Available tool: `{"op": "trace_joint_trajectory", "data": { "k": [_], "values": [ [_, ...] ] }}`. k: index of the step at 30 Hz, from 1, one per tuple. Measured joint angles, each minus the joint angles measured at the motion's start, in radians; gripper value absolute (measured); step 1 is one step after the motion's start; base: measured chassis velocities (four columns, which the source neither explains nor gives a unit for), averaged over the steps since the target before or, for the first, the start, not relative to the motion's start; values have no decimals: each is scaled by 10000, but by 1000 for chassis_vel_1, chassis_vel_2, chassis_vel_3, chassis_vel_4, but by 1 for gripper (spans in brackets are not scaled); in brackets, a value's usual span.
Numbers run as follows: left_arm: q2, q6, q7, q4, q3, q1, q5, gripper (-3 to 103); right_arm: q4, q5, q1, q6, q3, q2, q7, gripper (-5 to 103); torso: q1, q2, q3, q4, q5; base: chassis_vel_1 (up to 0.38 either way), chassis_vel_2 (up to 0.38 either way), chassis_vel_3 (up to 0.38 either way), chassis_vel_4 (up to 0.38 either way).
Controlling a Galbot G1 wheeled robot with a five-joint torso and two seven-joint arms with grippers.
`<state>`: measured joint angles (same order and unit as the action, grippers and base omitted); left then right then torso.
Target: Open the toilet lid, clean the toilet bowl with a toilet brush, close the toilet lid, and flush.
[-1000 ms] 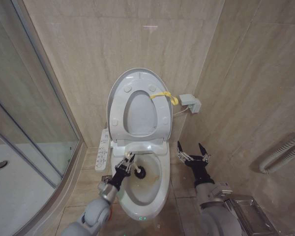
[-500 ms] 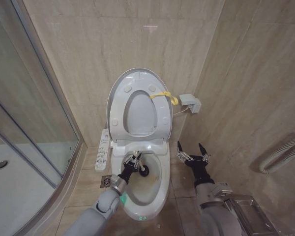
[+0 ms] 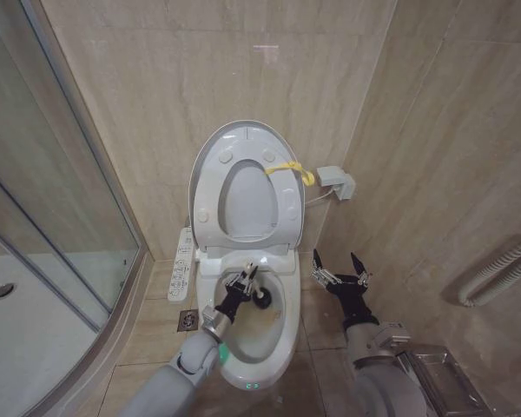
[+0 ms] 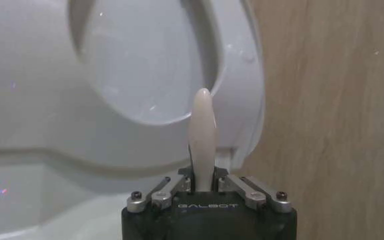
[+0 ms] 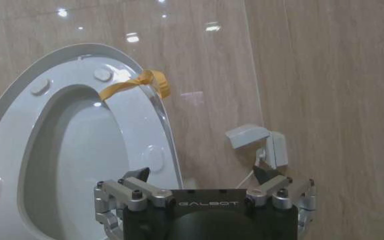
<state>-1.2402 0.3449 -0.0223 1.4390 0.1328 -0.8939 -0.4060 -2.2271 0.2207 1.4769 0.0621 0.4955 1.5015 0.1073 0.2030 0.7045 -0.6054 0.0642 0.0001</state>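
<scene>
Two end effectors: left end effector (image 3: 246, 280) clamped on toilet brush (image 3: 260, 298) inside toilet bowl (image 3: 282, 334), toilet lid (image 3: 243, 187) raised; right end effector (image 3: 339, 266) spread apart beside the bowl's right rim.

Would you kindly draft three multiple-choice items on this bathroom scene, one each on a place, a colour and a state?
1. Where is the brush head?
A. Inside the toilet bowl
B. On the floor tiles
C. In the shower

2. What colour is the loop tag on the raised lid?
A. Blue
B. Yellow
C. Green

3. What state is the right end effector in?
A. Shut on the brush
B. Shut on the lid
C. Open, holding nothing

Answers:
1 A: the left end effector holds the toilet brush with its dark head inside the toilet bowl.
2 B: the loop tag on the toilet lid is yellow.
3 C: the right end effector stands beside the bowl with fingers spread.
</scene>
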Motion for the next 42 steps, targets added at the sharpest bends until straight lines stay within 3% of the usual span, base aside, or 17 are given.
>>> {"op": "trace_joint_trajectory", "data": {
  "k": [11, 17, 24, 35, 42],
  "values": [
    [-514, 26, 110, 342, 397, -285, 76, 18, 0, 0, 0, 0, 0, 0, 0, 100, -1, 0, 0, -3, 2, 0, 0, 0, 0],
    [-680, 119, -41, -197, 493, -109, 35, 18, 1, 0, 0, 0, 0, 0, 0, 100, -1, 1, 1, 1, -1, 0, 0, 0, 0],
    [-590, 258, -246, -1151, 423, 157, 148, 18, 0, 1, 0, 0, 0, 0, 0, 100, -1, 1, 1, -4, -1, 0, 0, 0, 0],
    [-800, 296, -31, -431, 879, 557, 58, 18, 0, 0, 0, 0, 0, 0, 0, 100, 0, 0, 0, 1, -1, 0, 0, 0, 0],
    [-732, 410, -291, -1134, 789, 364, 208, 18, 1, 0, 0, 0, 0, 0, 0, 100, -1, 0, 0, -2, -2, 0, 0, 0, 0]
  ]
}}
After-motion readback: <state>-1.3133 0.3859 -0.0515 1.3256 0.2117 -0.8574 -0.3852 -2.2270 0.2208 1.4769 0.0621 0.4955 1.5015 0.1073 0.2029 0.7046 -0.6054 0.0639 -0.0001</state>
